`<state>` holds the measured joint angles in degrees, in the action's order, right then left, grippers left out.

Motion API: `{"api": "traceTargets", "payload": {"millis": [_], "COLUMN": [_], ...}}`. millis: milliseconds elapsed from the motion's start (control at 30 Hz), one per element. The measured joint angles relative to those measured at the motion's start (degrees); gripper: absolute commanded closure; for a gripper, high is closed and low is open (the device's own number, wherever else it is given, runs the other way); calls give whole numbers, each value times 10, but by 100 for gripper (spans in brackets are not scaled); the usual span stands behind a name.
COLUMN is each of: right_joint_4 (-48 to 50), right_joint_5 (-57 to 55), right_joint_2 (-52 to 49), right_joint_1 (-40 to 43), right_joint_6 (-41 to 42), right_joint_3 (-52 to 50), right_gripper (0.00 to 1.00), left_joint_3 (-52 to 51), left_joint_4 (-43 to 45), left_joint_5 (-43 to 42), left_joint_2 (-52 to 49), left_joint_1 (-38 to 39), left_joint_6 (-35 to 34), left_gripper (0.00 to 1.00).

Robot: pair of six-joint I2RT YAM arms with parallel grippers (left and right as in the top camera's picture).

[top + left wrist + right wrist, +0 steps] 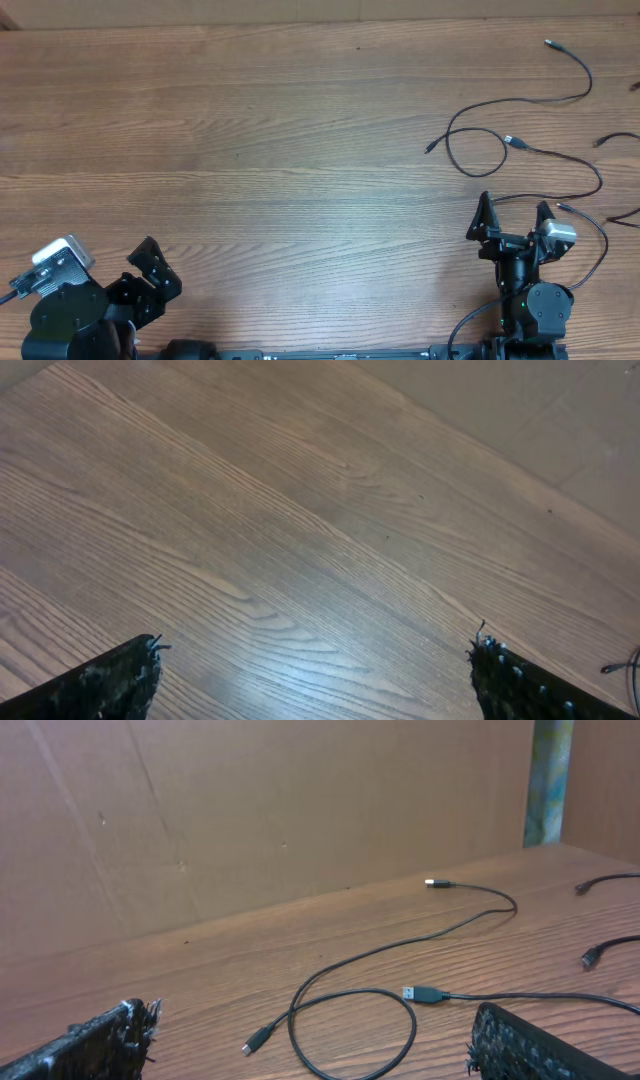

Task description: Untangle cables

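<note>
Several thin black cables lie on the wooden table at the right. One cable (pixel 480 110) runs from a silver-tipped plug at the far right, curls into a loop and ends in a small plug; it also shows in the right wrist view (pixel 350 1010). A second cable (pixel 560 158) with a silver USB plug (pixel 425 993) runs right and curves down past my right gripper. Two more cable ends (pixel 610 140) show at the right edge. My right gripper (pixel 514 215) is open and empty just below the loop. My left gripper (pixel 150 268) is open and empty at the front left.
A brown cardboard wall (pixel 260 810) stands behind the table's far edge. The bare wooden tabletop (pixel 250 140) stretches across the left and middle. In the left wrist view, only wood grain (pixel 300 540) lies ahead of the fingers.
</note>
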<state>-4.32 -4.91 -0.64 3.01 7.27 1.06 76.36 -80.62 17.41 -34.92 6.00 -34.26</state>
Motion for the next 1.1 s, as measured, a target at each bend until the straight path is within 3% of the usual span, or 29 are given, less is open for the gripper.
{"api": "traceTargets", "payload": {"millis": [1100], "right_joint_4": [0], "right_joint_5": [0], "right_joint_2": [0], "right_joint_1": [0], "right_joint_6": [0], "right_joint_3": [0], "right_gripper": [0], "left_joint_3": [-9], "left_joint_4": [-2], "left_joint_5": [0], "left_joint_2": [22], "left_joint_1": [38], "left_joint_6": [0], "left_gripper": [0]}}
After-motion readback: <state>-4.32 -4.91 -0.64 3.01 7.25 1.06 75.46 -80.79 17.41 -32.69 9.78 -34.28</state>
